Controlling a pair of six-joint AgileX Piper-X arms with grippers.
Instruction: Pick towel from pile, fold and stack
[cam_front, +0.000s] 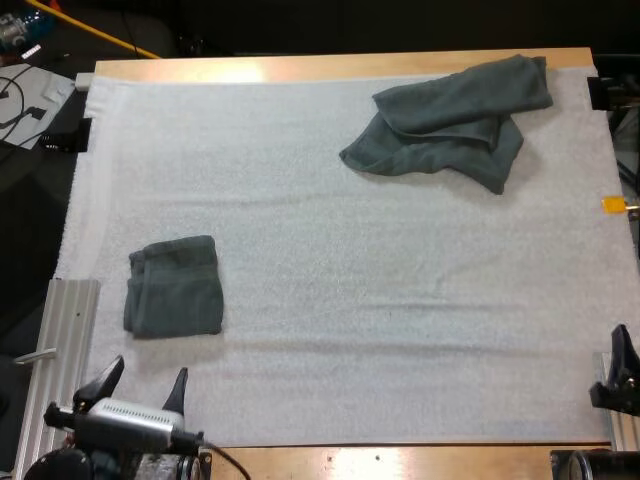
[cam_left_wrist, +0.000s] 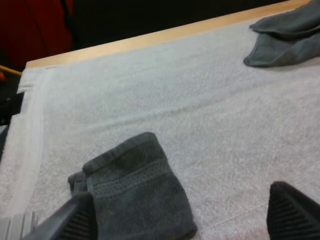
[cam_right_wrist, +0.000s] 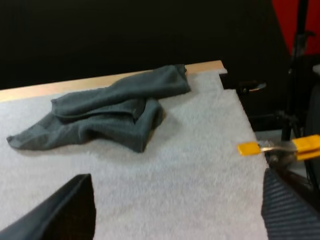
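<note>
While the left pincer (cam_front: 146, 378) stands wide open at the lower left, a folded towel (cam_front: 175, 287) lies just above it, and a crumpled towel (cam_front: 450, 122) sits upper right. Left wrist: folded towel right beside that pincer. Right wrist: right pincer (cam_right_wrist: 175, 210) wide open, crumpled towel far ahead.

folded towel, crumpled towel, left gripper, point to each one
folded towel (cam_front: 174, 287), high view, centre of its top layer
crumpled towel (cam_front: 445, 125), high view, middle of the heap
left gripper (cam_front: 150, 366), high view, midway between its open fingertips
</note>
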